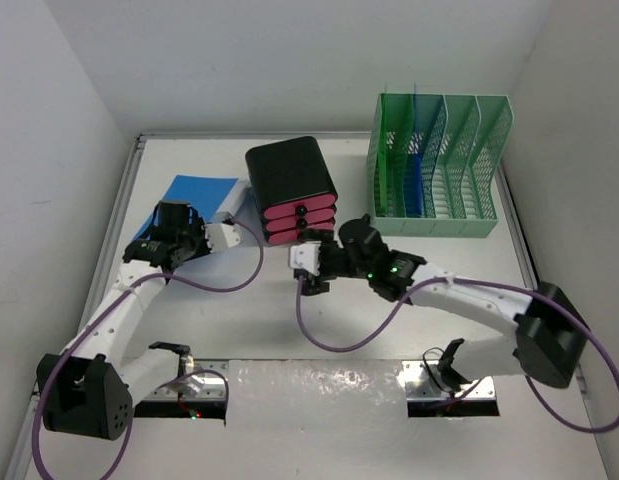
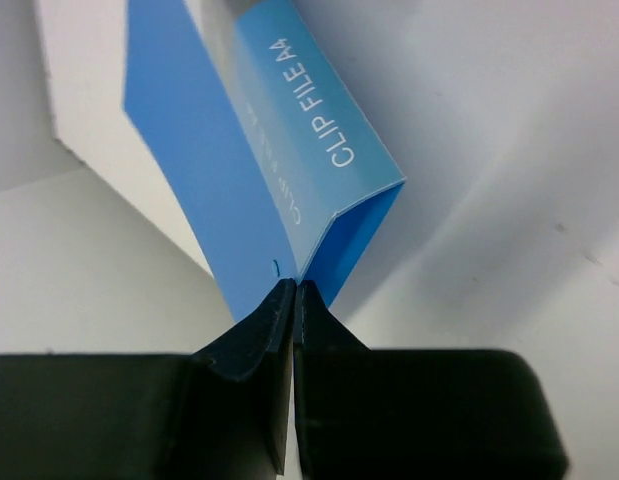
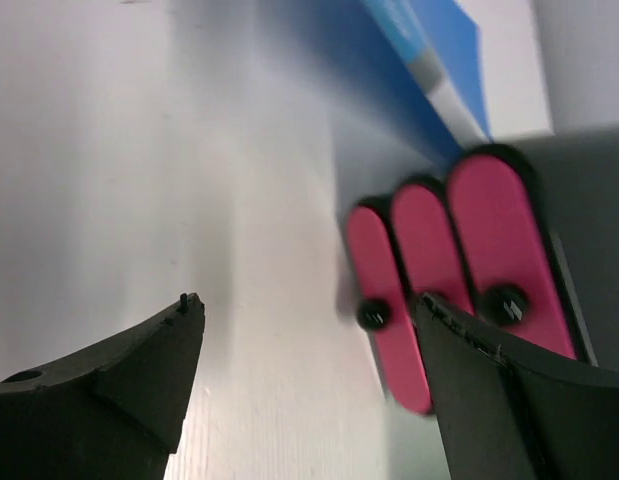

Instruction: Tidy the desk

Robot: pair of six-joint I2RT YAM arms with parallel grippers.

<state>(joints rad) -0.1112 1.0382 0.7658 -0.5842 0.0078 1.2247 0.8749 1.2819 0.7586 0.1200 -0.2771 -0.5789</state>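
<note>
1. At 10 o'clock on desk (image 1: 219,320): left gripper (image 2: 294,300), clenched on file (image 2: 319,120) corner.
2. Under everything, filling view: desk; likely rigid, heavy, slick, not for lifting; file probably light, floppy, best pinched at fold.
3. At 6 o'clock of drawers (image 1: 289,180): right gripper (image 3: 309,305), released, empty.
4. At 1 o'clock: rack (image 1: 439,170).
</note>
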